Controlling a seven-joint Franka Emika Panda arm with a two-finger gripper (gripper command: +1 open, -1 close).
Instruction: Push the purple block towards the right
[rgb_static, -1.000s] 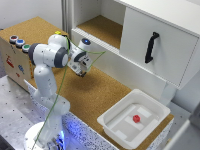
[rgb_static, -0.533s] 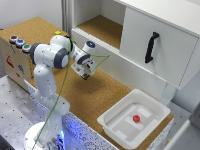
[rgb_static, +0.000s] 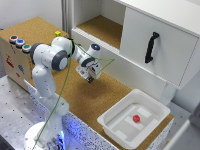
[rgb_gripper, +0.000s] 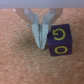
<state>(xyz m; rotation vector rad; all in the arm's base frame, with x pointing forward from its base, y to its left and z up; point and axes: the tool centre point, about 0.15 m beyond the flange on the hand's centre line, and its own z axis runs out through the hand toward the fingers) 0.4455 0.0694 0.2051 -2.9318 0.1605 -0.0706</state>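
Observation:
In the wrist view the purple block, a dark cube with yellow letters, rests on the cork surface. My gripper is shut with nothing between its fingers. Its fingertips stand right beside the block, and one finger is against the block's side. In the exterior view my gripper is low over the cork countertop, in front of the cabinet. It hides the purple block in that view.
A white tray holding a small red object sits at the exterior view's right. A white cabinet with a black handle and an open shelf stands behind. A wooden box with coloured buttons and a small yellow block are at the left.
The gripper has moved toward the exterior view's right, staying at about the same height.

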